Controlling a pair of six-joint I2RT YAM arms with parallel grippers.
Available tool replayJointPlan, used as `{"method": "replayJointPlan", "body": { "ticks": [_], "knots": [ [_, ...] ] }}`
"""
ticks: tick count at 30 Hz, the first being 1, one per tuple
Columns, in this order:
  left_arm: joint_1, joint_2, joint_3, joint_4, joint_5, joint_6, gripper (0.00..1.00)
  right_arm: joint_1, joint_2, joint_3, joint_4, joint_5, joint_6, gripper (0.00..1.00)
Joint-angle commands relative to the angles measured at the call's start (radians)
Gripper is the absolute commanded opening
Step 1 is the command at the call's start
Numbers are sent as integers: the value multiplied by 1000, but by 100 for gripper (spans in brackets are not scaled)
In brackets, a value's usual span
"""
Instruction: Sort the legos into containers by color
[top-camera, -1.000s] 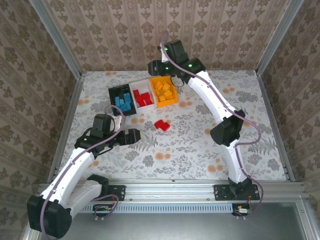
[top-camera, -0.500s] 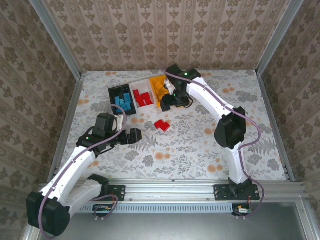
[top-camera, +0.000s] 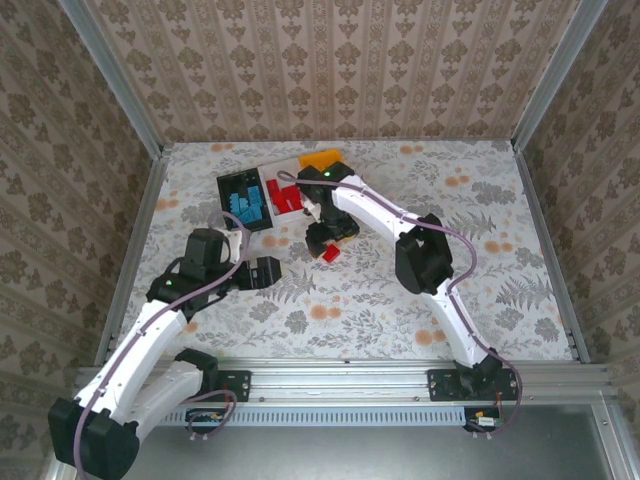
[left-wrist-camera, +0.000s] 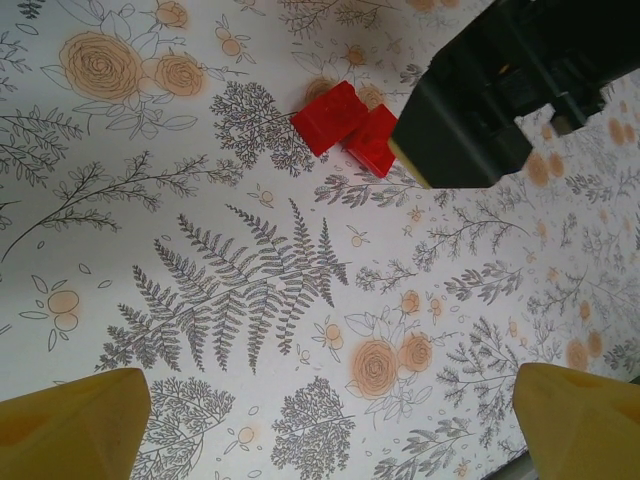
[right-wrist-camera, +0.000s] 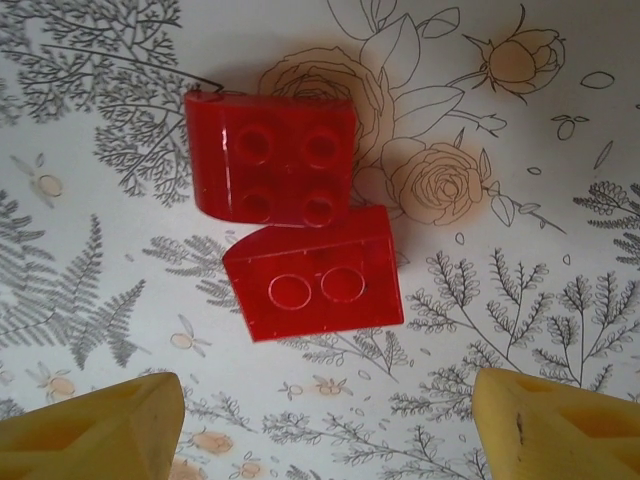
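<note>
The overhead view takes in the whole counter (top-camera: 480, 250). At its far side stand the three joined bins: the black bin (top-camera: 232, 186) with light blue legos (top-camera: 248, 206) in it, the white bin (top-camera: 290, 214) with sorted red legos (top-camera: 285, 197) in it, and the orange-yellow bin (top-camera: 322, 159), which is partly hidden behind the right arm. From there the two loose red legos (top-camera: 328, 254) are little more than a red patch on the counter, just in front of the bins and under the right claw (top-camera: 326, 238). The right wrist view shows them plainly. A brick with four studs (right-wrist-camera: 272, 170) lies on the flowered cloth touching a second brick (right-wrist-camera: 320, 280) that shows two round marks. The right claw (right-wrist-camera: 330, 385) stands above both with its yellow fingers (right-wrist-camera: 100, 425) spread wide, gripping nothing and touching neither brick. The left wrist view sees the same pair (left-wrist-camera: 345, 125) from the side, with the dark body of the right claw (left-wrist-camera: 490, 100) just beside them. The left claw (left-wrist-camera: 330, 385) has its yellow fingers (left-wrist-camera: 75, 425) held far apart over bare cloth. It is empty, and in the overhead view it (top-camera: 272, 272) sits well apart from the bricks, nearer the arm bases.
</note>
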Motion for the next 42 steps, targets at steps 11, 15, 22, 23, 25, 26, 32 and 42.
{"method": "replayJointPlan", "body": {
  "ticks": [11,15,22,23,25,26,32,42],
  "knots": [
    [32,-14,-25,-13,11,15,95,10,57,44,-16,55,-17,78],
    [37,-15,-28,-13,15,13,95,9,70,44,-3,51,-13,77],
    [41,-17,-35,-12,20,13,95,12,87,32,18,36,-8,74],
    [41,-17,-36,-10,20,11,95,12,88,29,21,35,-7,73],
    [41,-18,-39,-9,22,10,95,13,89,20,31,30,-2,72],
    [41,-19,-40,-9,23,10,95,12,89,16,36,27,-1,72],
    [44,-24,-44,-10,25,7,95,14,92,0,50,15,7,68],
    [47,-33,-50,-11,31,5,95,13,92,-37,66,-4,20,65]
  ]
}}
